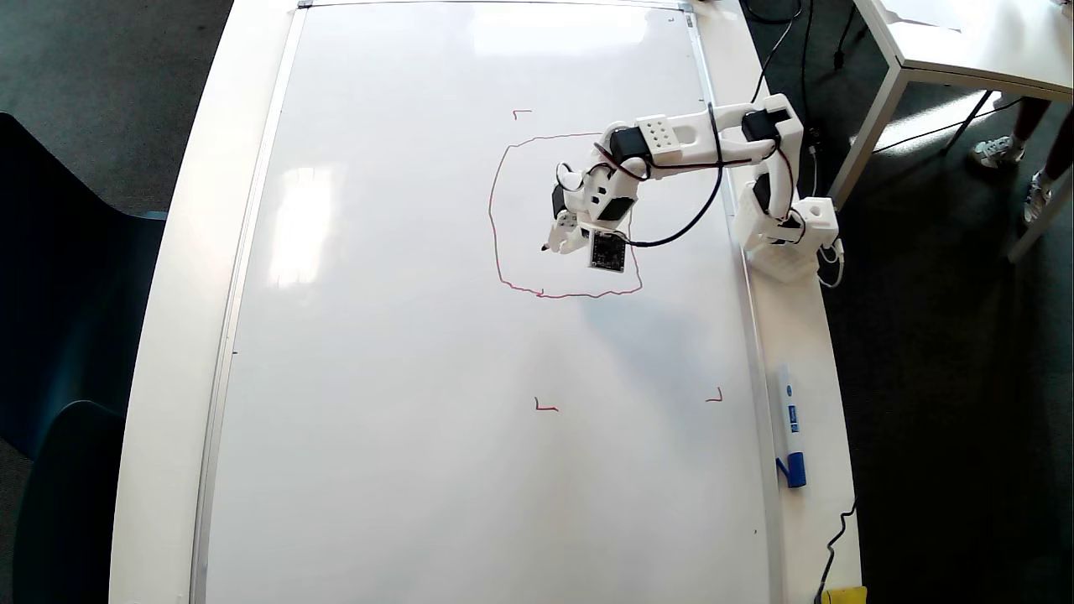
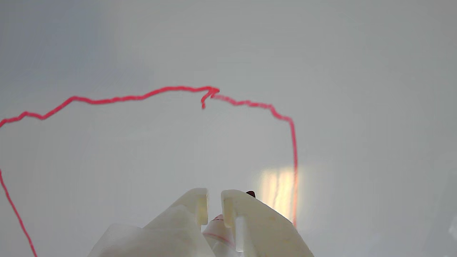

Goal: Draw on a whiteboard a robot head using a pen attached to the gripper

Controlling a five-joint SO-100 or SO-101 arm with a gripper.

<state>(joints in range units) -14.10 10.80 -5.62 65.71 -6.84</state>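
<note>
The whiteboard (image 1: 403, 335) fills most of the overhead view and lies flat on a white table. A wobbly red rounded-square outline, the robot head (image 1: 491, 214), is drawn on its upper middle; no marks show inside it. My gripper (image 1: 560, 239) hangs inside this outline, shut beside the pen (image 1: 550, 246), whose dark tip points left at the board. In the wrist view the two white fingertips (image 2: 196, 203) stand almost together in front of the pen (image 2: 217, 228), and the red line (image 2: 295, 142) arcs across the whiteboard (image 2: 107, 43) ahead. I cannot tell whether the tip touches.
The arm's base (image 1: 784, 239) sits on the board's right edge. A white marker with a blue cap (image 1: 790, 432) lies along the table's right rim. Small red corner marks (image 1: 545, 407) dot the board. Another white table (image 1: 965, 42) and someone's shoes (image 1: 997, 151) are at top right.
</note>
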